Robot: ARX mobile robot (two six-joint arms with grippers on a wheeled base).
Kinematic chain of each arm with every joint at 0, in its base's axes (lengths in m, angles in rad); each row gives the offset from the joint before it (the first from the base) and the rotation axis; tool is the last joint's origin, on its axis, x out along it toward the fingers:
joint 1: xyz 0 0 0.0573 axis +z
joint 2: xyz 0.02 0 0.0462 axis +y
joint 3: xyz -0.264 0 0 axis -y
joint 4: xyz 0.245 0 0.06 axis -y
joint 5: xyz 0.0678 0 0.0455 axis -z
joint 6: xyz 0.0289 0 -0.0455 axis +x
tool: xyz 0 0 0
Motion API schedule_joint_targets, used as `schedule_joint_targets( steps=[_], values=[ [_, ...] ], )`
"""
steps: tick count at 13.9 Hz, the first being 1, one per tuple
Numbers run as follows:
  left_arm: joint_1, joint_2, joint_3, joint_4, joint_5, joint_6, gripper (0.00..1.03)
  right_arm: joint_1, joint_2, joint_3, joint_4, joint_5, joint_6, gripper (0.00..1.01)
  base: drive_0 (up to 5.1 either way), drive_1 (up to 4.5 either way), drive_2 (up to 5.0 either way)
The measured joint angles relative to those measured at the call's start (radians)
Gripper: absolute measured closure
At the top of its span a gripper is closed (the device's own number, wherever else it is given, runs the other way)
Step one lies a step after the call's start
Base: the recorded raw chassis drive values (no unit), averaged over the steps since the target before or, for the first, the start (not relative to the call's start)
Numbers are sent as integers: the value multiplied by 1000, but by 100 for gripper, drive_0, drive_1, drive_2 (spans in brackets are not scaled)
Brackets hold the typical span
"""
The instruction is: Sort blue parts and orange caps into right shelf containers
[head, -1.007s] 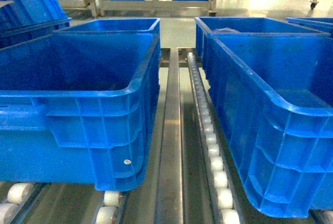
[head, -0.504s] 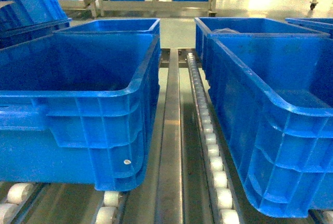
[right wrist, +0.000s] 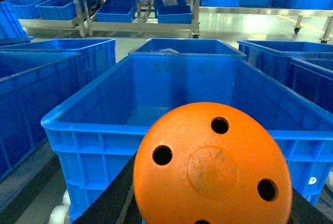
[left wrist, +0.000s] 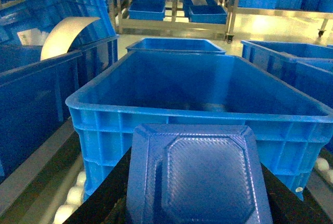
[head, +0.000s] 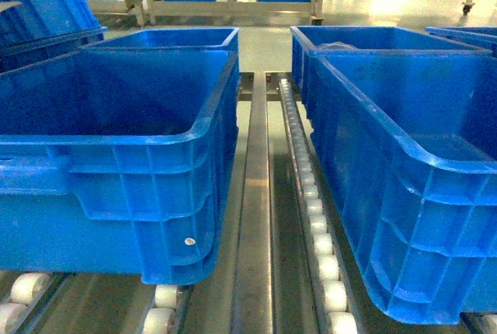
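Now both arms are loaded, neither visible from the head cam. My left gripper carries a blue part, a squarish moulded piece with an octagonal panel, filling the bottom of the left wrist view; the right gripper carries an orange cap, domed, with small holes. I see only dark jaw edges flanking each piece, so I judge the jaws shut on them but can't tell how wide.

Landmark: the steel rail running up the middle of the head view. Left of it sits the left crate, right of it the right crate, both on rollers. Each held piece hovers just short of a crate's near rim: part before one crate, cap before another.

To drop well: carry each piece past the rim, over the open interior, then release low; rims are thick, a short reach would bounce the piece out.
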Motion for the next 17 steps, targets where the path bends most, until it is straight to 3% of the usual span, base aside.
schedule_joint_targets(
  steps=[14,15,16,17],
  values=[
    [0,0,0,0,0,0,62,0,0,0,0,0,0,57,0,0,0],
    [13,-17,-3,97,72,17,62,4,-3,-3,24,11,-9,57,0,0,0],
    [-18,-5,-3,159,87,19,62,34,-11,-5,183,97,-60,57,0,0,0],
    [-39,29,-2,209,82,19,62,37,-3,-3,174,105,-79,57,0,0,0]
  ],
)
